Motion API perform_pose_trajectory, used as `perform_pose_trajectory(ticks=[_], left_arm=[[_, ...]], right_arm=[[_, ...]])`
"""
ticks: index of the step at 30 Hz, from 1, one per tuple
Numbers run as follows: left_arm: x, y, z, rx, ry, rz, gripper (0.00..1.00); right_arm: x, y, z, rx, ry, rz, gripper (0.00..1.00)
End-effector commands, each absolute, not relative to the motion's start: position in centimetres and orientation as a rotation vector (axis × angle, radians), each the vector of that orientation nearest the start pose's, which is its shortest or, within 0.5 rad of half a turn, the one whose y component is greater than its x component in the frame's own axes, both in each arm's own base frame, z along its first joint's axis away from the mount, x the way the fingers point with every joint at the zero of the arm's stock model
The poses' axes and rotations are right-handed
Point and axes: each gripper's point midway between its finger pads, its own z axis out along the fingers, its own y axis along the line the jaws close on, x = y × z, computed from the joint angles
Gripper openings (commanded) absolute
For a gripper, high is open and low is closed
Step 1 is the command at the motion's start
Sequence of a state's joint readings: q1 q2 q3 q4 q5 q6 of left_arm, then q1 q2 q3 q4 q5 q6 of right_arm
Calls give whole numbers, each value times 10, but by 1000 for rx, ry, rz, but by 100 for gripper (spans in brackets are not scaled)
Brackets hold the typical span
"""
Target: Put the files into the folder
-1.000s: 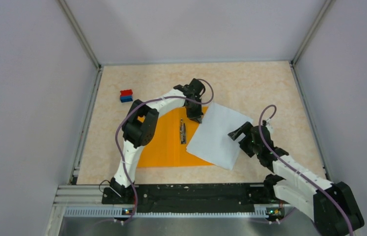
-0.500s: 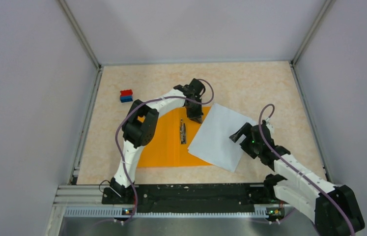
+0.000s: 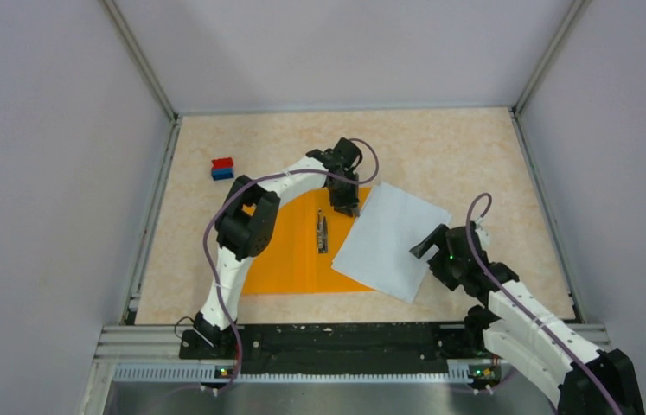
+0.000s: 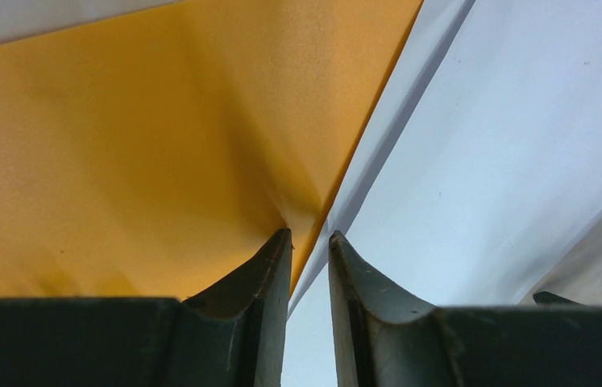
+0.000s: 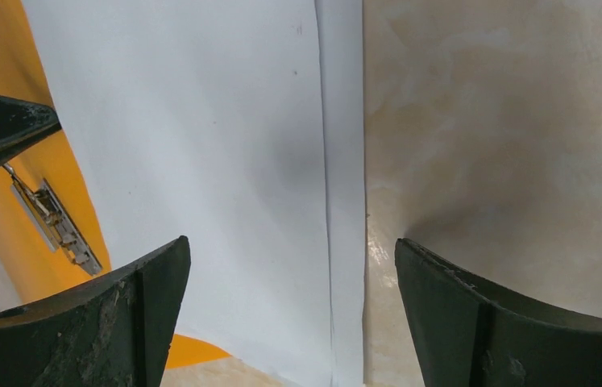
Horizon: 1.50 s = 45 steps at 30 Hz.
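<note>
beige marbled table (image 3: 475, 147) carries the orange folder (image 3: 289, 251), its edge entering the narrow gap between the fingers of the left gripper (image 4: 309, 238). white sheets (image 3: 388, 238) overlap the folder and lie below the right gripper (image 5: 290, 242), its fingers spread wide.

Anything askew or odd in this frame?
Yes. The files lie skewed across the right edge of the folder, partly on it and partly on the table, not squared to it. In the left wrist view the folder puckers right at the tips of the left tool.
</note>
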<state>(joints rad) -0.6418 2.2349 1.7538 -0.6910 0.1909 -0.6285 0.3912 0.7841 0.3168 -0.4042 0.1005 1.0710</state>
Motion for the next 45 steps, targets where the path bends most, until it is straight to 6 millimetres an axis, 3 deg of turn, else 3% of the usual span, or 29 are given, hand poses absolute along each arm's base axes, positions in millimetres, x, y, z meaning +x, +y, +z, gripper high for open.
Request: perform_pose_trajectory(ticks=[1,8,13,15,24,29,33,37,45], left_arm=[[349,-326,-11,108,2945,-441,30],[346,-335,-5,95,2946,-496,30],[347,-333,-7,85,2951,-476,29],[347,-333,-7,81,2953,-473,29],[344,-334,-13,76,2969,-489,22],[342,-333,-12,89,2972,-482,16],[337,-330,-13,103,2978,-469,9],[333,-324,-18,117,2990,-437,0],[329,-322,-27,142,3016,-426,0]], right_arm=[[176,111,12,946,2439,566,96],[165,122,7,965,2492,614,96],[150,96,19,987,2543,399,96],[141,100,21,980,2588,427,98],[119,131,-9,1061,2652,599,98],[115,126,-19,1083,2644,519,98],[127,112,-21,1064,2567,441,98],[144,108,-10,1014,2460,469,97],[166,119,-2,916,2301,648,95]])
